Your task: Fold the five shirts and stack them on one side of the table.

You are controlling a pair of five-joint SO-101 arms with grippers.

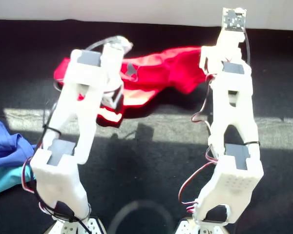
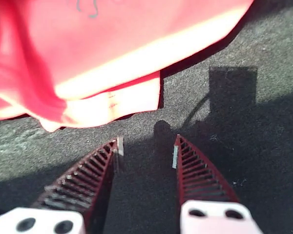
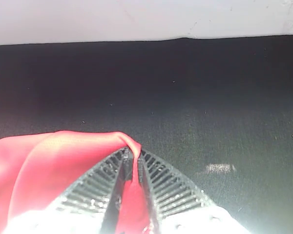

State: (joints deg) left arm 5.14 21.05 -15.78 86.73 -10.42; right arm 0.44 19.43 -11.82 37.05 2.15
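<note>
PROGRESS: early, I judge; red shirt (image 1: pixel 156 73) lies rumpled at the far middle of the table (image 1: pixel 151 161), blue heap (image 1: pixel 7 144) bunched beside the left arm (no neat stack) | RIGHT: right gripper (image 3: pixel 133 155) pinched on a fold of the shirt | LEFT: left gripper (image 2: pixel 146 146) spread over bare table, just beside the hem

Black felt-like table cover (image 1: pixel 151 161), with perhaps a white wall (image 1: pixel 112 9) beyond its far edge.

Red shirt (image 1: pixel 156 73); blue, perhaps teal cloth (image 1: pixel 5 146); black table (image 1: pixel 151 161).
</note>
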